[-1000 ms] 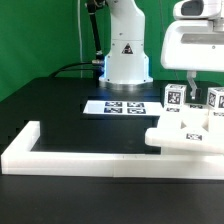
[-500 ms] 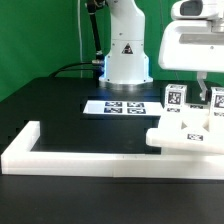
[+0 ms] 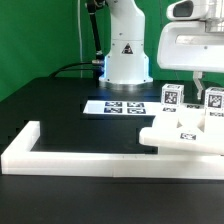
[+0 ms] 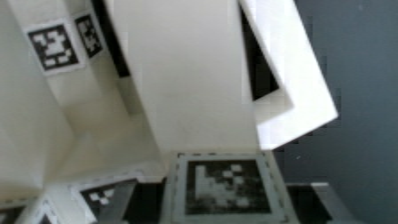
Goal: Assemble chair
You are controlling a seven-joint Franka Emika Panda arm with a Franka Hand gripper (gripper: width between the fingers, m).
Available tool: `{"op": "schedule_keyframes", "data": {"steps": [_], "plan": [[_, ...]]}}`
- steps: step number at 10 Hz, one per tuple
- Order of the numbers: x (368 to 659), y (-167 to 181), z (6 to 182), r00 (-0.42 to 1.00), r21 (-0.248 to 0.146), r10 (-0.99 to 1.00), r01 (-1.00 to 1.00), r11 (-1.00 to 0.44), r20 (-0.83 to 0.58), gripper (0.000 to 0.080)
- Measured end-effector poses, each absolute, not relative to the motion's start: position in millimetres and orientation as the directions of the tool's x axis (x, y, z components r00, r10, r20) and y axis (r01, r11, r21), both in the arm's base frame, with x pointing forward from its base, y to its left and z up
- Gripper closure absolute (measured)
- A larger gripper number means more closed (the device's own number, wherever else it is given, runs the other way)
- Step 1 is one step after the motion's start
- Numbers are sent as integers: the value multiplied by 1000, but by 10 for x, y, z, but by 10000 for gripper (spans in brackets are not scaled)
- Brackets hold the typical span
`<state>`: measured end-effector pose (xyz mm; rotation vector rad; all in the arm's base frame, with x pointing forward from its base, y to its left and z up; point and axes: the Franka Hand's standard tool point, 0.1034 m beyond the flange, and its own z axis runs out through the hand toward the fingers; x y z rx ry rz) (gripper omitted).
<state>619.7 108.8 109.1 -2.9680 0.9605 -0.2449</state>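
Observation:
The chair parts (image 3: 185, 135) are a cluster of white slabs and bars with square tags at the exterior view's right, next to the border rail. Two tagged uprights (image 3: 171, 96) stand up from the cluster. My gripper (image 3: 197, 86) hangs from the big white hand above them and reaches down around the right-hand upright. In the wrist view a white tagged bar (image 4: 228, 185) fills the gap between my two dark fingers (image 4: 313, 203). My gripper (image 4: 231, 205) is shut on this bar. Other white chair pieces (image 4: 178, 80) stretch away beyond it.
The marker board (image 3: 118, 106) lies flat in front of the robot base (image 3: 126, 60). A long low white L-shaped border rail (image 3: 60, 155) runs along the front and up the exterior view's left. A dark cable (image 3: 70, 70) lies at the back left.
The chair parts at the right have shifted a little toward the exterior view's left, together with my gripper. The tagged uprights sit at the same height as before.

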Motion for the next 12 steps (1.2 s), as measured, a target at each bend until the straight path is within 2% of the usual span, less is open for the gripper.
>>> {"op": "schedule_keyframes", "data": {"steps": [3,8,11,12], "plan": [[6198,1114,1086,637,-95,-761,-756,-648,128,519],[6211,1097,1069,236,-152,-971,-959,-238,30,519],[6215,1092,1061,22,-158,-999,-987,-16,-37,519],[6210,1094,1056,16,-157,-999,-988,-10,-38,519]]}}
